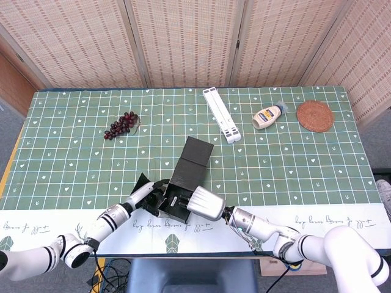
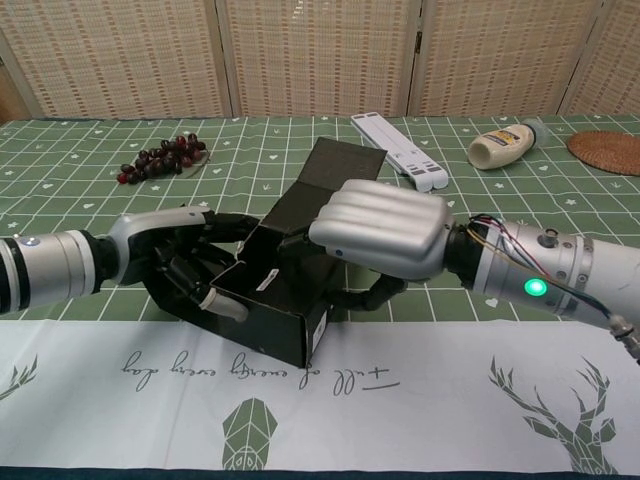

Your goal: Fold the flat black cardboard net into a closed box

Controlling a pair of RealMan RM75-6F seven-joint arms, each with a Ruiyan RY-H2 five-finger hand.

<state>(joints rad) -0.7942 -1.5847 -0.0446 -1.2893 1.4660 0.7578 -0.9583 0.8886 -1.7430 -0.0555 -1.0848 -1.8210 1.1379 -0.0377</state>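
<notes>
left to right along the near table edge: the left hand is in against the left side of the black cardboard box, fingers spread and curled round the side wall and a loose flap there, so it grips the box rather than hovering. the box sits half-formed near the front of the table, on the green checked cloth, its walls up and its lid panel open and leaning back. over it comes the right hand, fingers bunched close together and laid over the right side wall into the box, thumb outside against that wall, pressing and holding. the judgement here: the left should brace the wall steady while the right tucks flaps inward square, before the lid swings down, or the walls could splay.
</notes>
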